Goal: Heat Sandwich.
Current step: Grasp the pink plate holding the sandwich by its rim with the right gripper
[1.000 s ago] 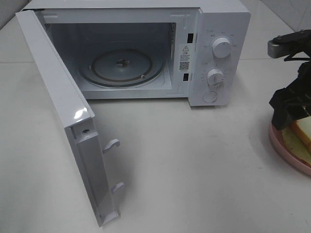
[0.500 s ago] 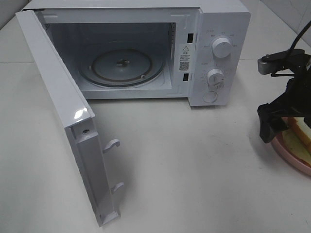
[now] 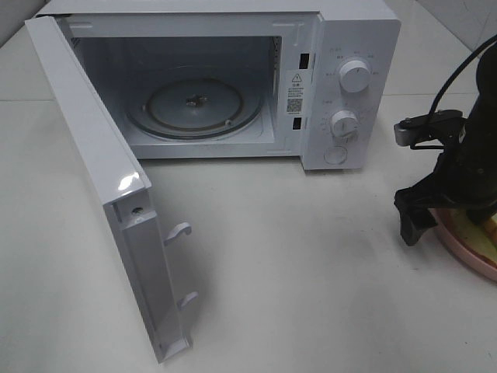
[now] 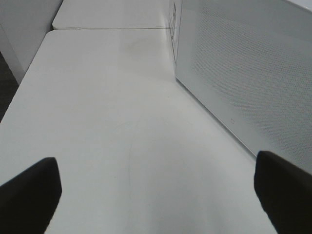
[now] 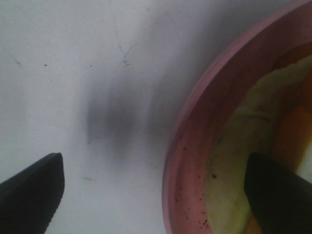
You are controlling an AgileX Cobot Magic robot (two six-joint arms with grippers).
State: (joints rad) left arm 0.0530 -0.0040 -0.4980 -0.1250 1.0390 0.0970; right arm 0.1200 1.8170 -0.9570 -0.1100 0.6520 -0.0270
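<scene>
Pink plate [image 5: 181,146], right gripper [image 5: 155,192] spread astride its rim (sandwich [image 5: 234,146] unheld), not yet moved toward microwave [image 3: 342,85]

Overhead view: bright, even, diffuse light from above. One small glare spot on the glossy open white microwave door [image 3: 101,179], left of centre. Soft grey shadow to its right on the pale tabletop [image 3: 311,272]. Oven cavity [image 3: 194,85] dimmer, bluish.

Left wrist view: washed-out, low contrast. Black fingertips [image 4: 29,195] of the left gripper [image 4: 156,200] blurred in the lower corners.

Right wrist view: soft throughout. Round pink plate [image 5: 195,122] rim smeared, fuzzy dark shadow centre-left, right gripper [image 5: 156,195] tips out of focus.
</scene>
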